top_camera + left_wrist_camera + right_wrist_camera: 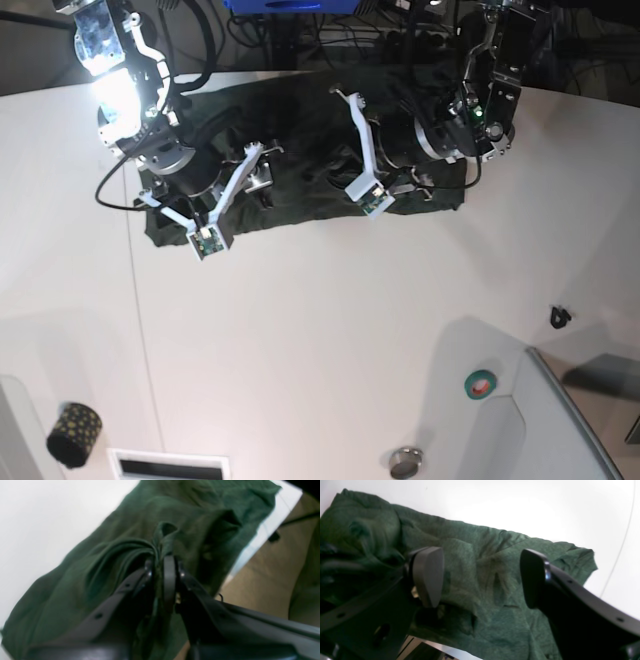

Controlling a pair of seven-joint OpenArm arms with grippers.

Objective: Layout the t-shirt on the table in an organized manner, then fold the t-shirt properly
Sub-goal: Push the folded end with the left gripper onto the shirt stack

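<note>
Pinched green knit is bunching between my left gripper, whose fingers are clamping narrow on a gathered fold of the t-shirt. That shirt is lying crumpled along the far edge of the table, partly hanging over it. If I am pulling sideways on so small a pinch, the fabric may slip free or drag off the edge. My right gripper is hovering spread wide above the cloth, holding nothing.
</note>
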